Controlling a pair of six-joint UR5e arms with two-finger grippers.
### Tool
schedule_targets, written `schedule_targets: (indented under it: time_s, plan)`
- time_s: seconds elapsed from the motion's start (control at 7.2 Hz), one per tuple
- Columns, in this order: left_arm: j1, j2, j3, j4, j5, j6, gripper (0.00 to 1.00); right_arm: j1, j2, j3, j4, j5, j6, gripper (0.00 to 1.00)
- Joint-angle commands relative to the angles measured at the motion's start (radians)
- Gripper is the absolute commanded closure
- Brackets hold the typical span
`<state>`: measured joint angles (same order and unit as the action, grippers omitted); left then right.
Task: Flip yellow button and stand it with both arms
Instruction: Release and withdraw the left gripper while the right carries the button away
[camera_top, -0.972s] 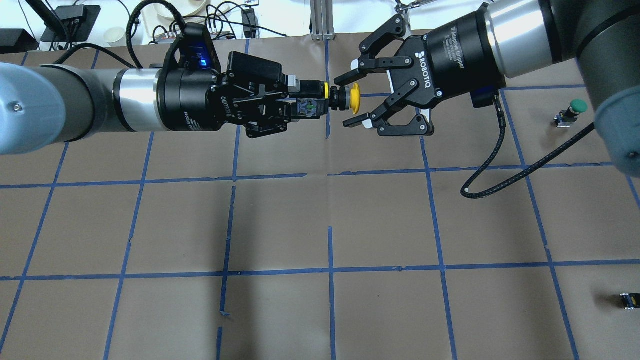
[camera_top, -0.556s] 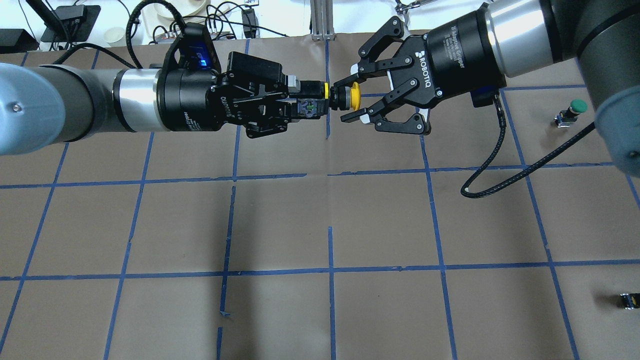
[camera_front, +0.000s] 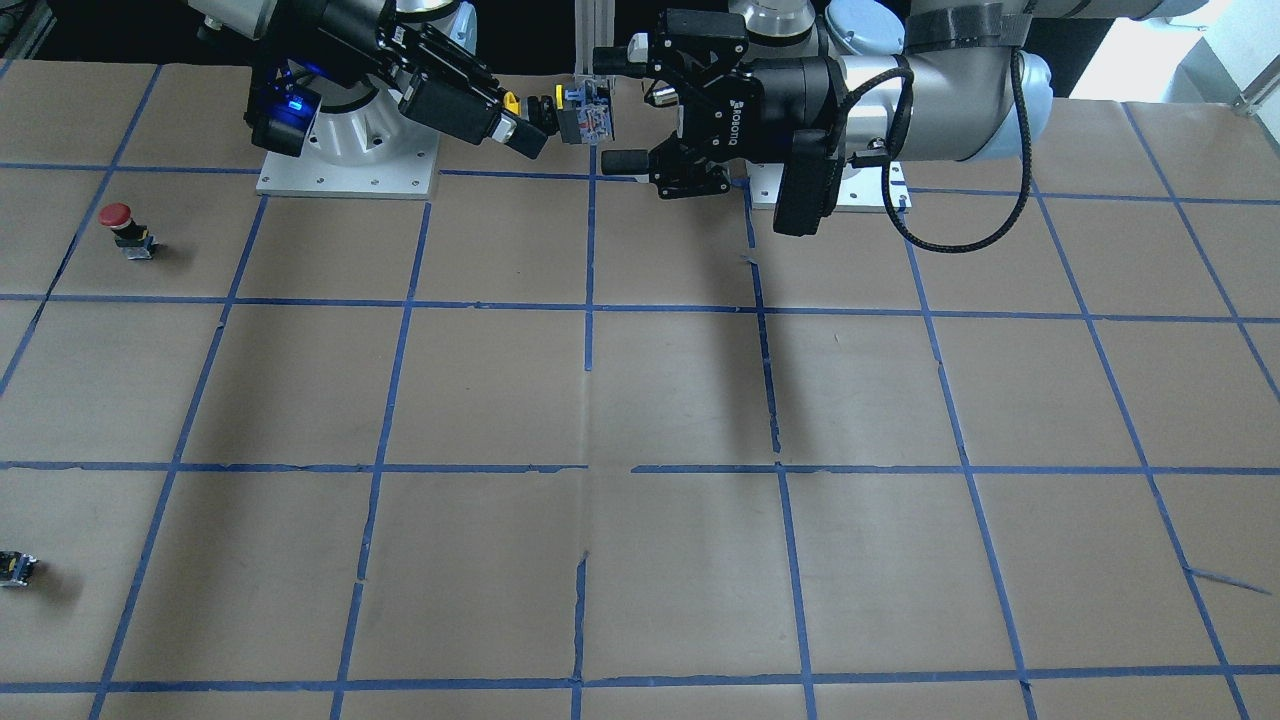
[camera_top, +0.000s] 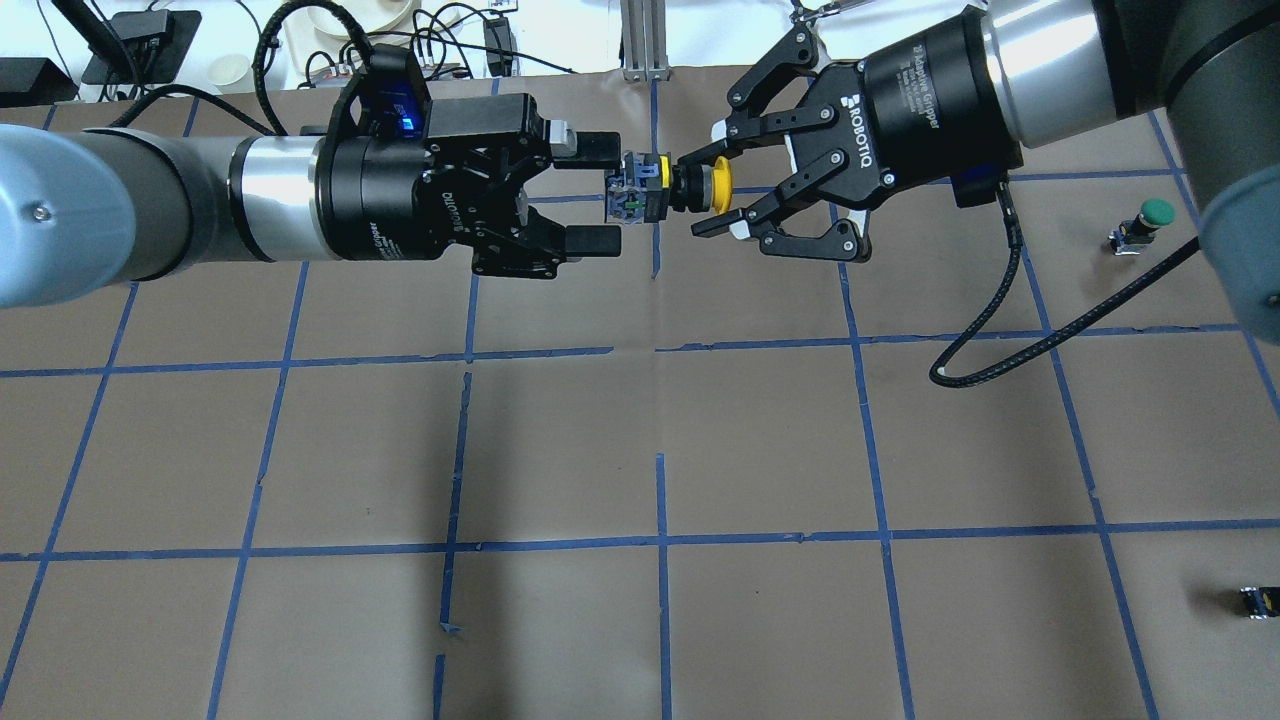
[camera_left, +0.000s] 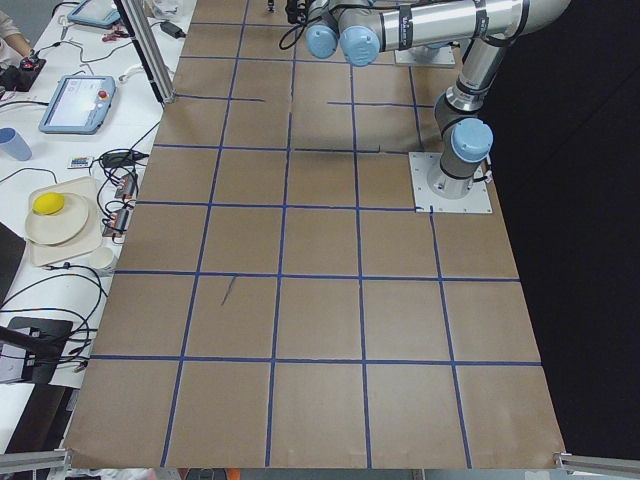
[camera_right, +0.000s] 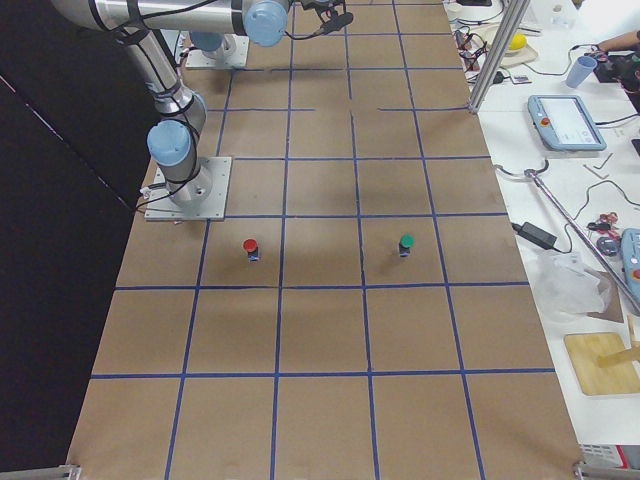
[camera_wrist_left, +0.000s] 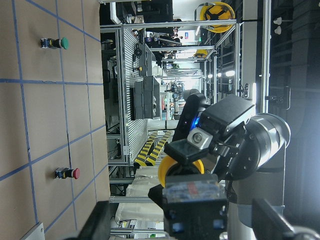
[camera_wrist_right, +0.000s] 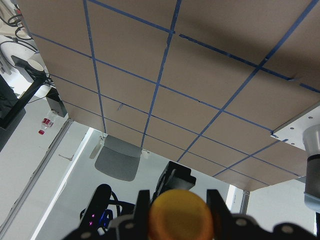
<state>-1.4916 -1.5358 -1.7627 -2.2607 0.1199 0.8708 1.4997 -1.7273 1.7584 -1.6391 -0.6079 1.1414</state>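
Note:
The yellow button hangs level in the air over the far middle of the table, its yellow cap pointing toward my right arm. My right gripper is shut on the yellow button at its cap and neck. My left gripper is open, its fingers spread on either side of the button's grey body without touching it. In the front-facing view the button sits between the right gripper and the open left gripper. The right wrist view shows the cap between the fingers.
A green-capped button stands at the right of the table, and a red-capped button stands nearer my right base. The red-capped button's small dark body shows at the right edge of the top view. A black cable loops under my right wrist.
My right gripper closed on the button's cap end. My left gripper then opened and let go of the body. The button has shifted slightly toward my right arm.

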Motion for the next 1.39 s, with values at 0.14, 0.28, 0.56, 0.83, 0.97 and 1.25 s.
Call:
schedule_targets:
  time_s: [0.14,0.28,0.56,0.83,0.97,1.25]
  plan:
    - [0.016,-0.006,0.016,0.086,0.157,-0.006,0.00,-0.090,0.009,0.007,0.010,-0.233,-0.338,0.84]
    - [0.016,-0.017,0.011,0.152,0.238,-0.007,0.00,-0.113,0.012,0.009,0.005,-0.363,-0.515,0.84]
    - [0.046,-0.041,0.019,0.249,0.452,-0.010,0.00,-0.125,0.032,0.039,-0.010,-0.582,-0.850,0.84]
    - [0.085,-0.063,0.052,0.391,0.754,-0.187,0.00,-0.214,0.041,0.091,-0.072,-0.676,-1.098,0.85]
    - [0.079,-0.067,0.080,0.438,0.832,-0.310,0.00,-0.290,0.047,0.142,-0.140,-0.708,-1.299,0.85]
    - [0.076,-0.098,0.101,0.476,0.958,-0.424,0.00,-0.370,0.070,0.220,-0.310,-0.792,-1.612,0.84]
